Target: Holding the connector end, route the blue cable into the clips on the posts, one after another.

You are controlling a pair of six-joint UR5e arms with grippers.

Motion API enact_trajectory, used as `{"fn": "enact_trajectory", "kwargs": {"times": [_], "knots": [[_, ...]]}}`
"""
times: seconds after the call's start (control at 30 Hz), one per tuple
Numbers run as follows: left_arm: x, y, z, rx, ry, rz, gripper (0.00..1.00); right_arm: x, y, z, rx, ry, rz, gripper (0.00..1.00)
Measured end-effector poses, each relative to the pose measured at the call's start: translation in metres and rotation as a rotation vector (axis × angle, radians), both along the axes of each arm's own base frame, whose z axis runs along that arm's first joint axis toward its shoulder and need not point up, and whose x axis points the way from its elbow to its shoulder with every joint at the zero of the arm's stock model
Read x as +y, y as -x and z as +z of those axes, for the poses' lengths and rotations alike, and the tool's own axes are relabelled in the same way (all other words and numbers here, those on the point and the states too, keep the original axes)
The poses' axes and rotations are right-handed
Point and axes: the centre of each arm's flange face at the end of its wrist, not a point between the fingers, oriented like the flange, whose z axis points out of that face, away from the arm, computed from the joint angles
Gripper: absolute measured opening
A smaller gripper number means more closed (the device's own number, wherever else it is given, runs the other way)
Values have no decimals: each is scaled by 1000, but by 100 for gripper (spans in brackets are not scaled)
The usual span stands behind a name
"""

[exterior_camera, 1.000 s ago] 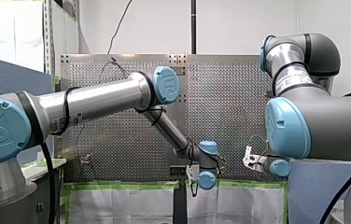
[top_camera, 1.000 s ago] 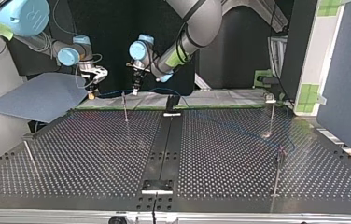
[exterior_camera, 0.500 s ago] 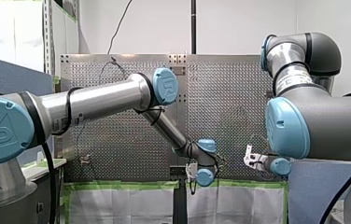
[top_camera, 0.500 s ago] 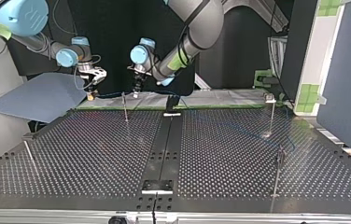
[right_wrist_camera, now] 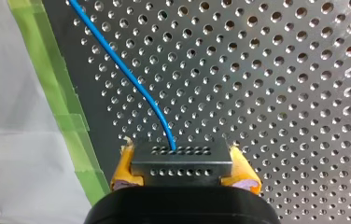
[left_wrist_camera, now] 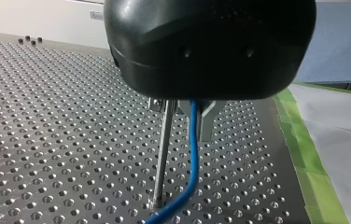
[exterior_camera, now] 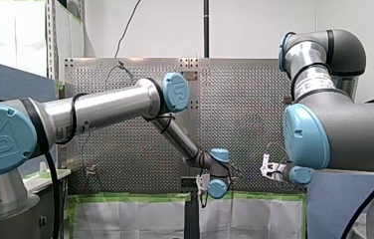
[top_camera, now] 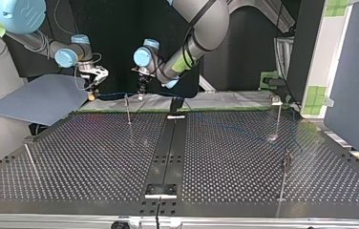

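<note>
My right gripper clamps the dark, hole-dotted rectangular connector between yellow pads, off to one side of the thin metal post. The smooth blue cable hangs just beside that post from under my left gripper, whose grip I cannot tell.

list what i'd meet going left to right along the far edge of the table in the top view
my right gripper → thin post → my left gripper → black bracket → clip-topped post
</note>
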Motion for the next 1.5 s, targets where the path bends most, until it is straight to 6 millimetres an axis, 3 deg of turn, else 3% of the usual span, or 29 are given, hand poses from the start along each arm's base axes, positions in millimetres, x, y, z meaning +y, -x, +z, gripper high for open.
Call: {"fn": "enact_trajectory", "kwargs": {"times": [0.27,0.97,1.23,1.5], "knots": [[0,1,0,3,-6,0,0,3,2,-2,4,-4,-13,0],[-11,26,0,-14,-89,37,0,23,-6,-9,39,-16,80,0],[-13,30,2,-30,-111,76,0,19,3,-6,28,-8,93,0],[-29,25,19,-51,-86,72,0,10,12,2,-7,23,100,0]]}}
